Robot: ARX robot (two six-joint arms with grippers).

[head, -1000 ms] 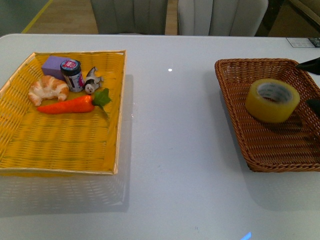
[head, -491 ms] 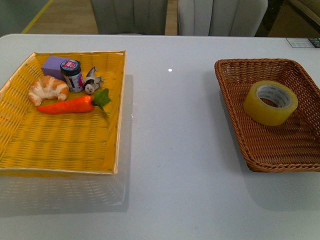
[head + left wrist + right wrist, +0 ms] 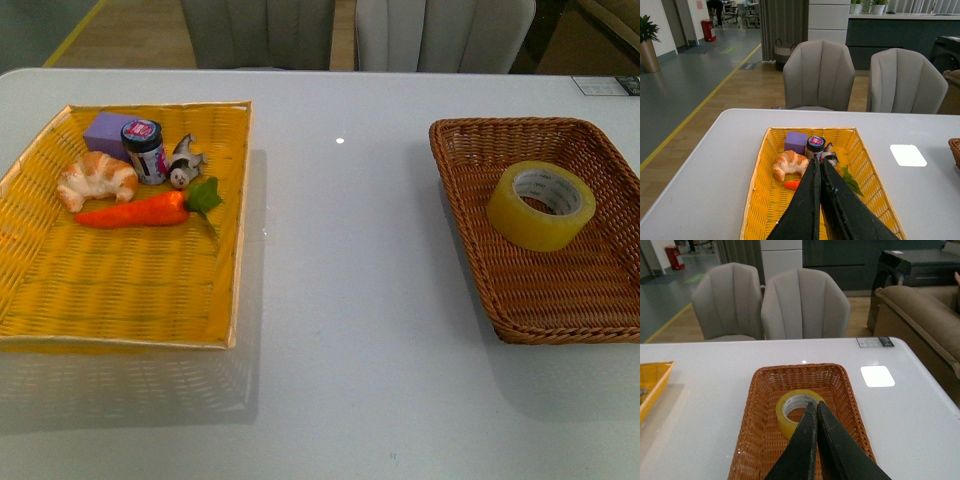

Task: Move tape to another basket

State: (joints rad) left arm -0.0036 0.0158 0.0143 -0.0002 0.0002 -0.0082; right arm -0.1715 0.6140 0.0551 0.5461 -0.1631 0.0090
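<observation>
Both grippers, left [image 3: 818,162] and right [image 3: 815,404], pinched closed, empty; tape [image 3: 541,204] lies in basket [image 3: 470,190].

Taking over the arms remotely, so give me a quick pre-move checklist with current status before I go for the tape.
1. Tape located: ok, it lies flat in the brown basket, core facing up.
2. Tape free of grip: ok, nothing touches it.
3. Right gripper ready to grasp: not ok, its jaws are shut and it is held back short of the basket; open it first.
4. Left gripper clear of the job: ok, shut, held back short of the yellow tray.
5. Room in the yellow tray: ok, the croissant, carrot and jar sit at the far end; the near half is bare.
6. Table path between the baskets: ok, nothing lies there.
</observation>
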